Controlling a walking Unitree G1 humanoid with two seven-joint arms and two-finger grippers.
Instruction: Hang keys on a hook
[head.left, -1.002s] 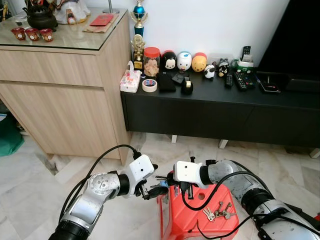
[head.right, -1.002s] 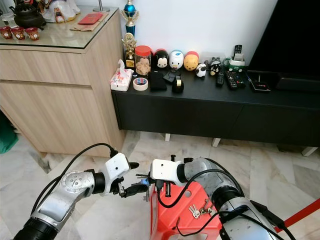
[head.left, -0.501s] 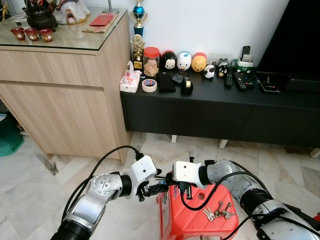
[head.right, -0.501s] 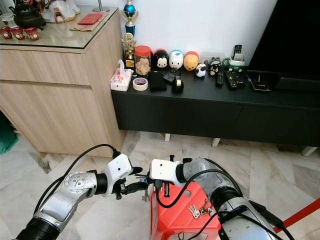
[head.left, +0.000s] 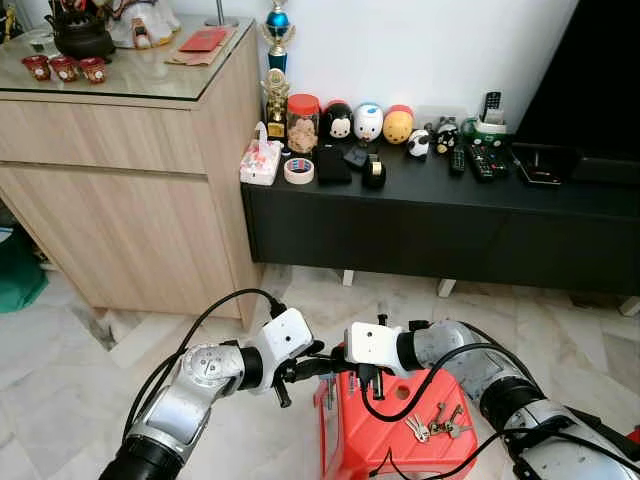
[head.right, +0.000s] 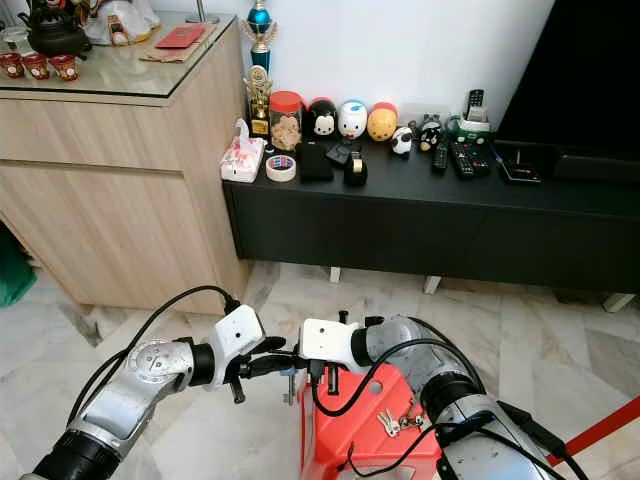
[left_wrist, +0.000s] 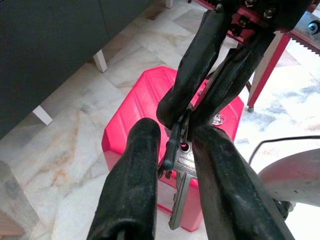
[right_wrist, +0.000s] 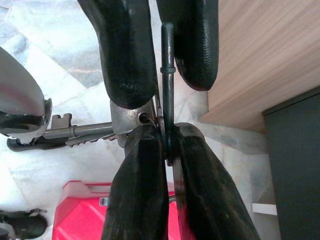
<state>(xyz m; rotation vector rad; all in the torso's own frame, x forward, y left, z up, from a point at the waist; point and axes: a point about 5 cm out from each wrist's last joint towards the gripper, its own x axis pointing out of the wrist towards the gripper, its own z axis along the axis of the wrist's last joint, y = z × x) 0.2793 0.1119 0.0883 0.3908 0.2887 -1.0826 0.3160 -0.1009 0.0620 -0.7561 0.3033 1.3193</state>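
A bunch of silver keys (head.left: 328, 390) on a dark ring hangs between my two grippers, just over the left edge of a red plastic stool (head.left: 385, 445). My right gripper (right_wrist: 165, 135) is shut on the ring. From the opposite side, my left gripper (left_wrist: 175, 137) has its fingers pressed in on the same ring and key (left_wrist: 181, 200). The two grippers meet tip to tip (head.left: 328, 365). A second bunch of keys (head.left: 437, 422) lies loose on the stool top, beside my right forearm.
A long black low console (head.left: 420, 225) carries toys, tape and remotes along the far wall. A wooden cabinet (head.left: 110, 200) stands at the left. Marble floor (head.left: 60, 350) spreads around the stool. Black cables loop from both arms.
My left gripper has stayed beside the right one, and its fingers have drawn together around the key ring. The right gripper has stayed in place.
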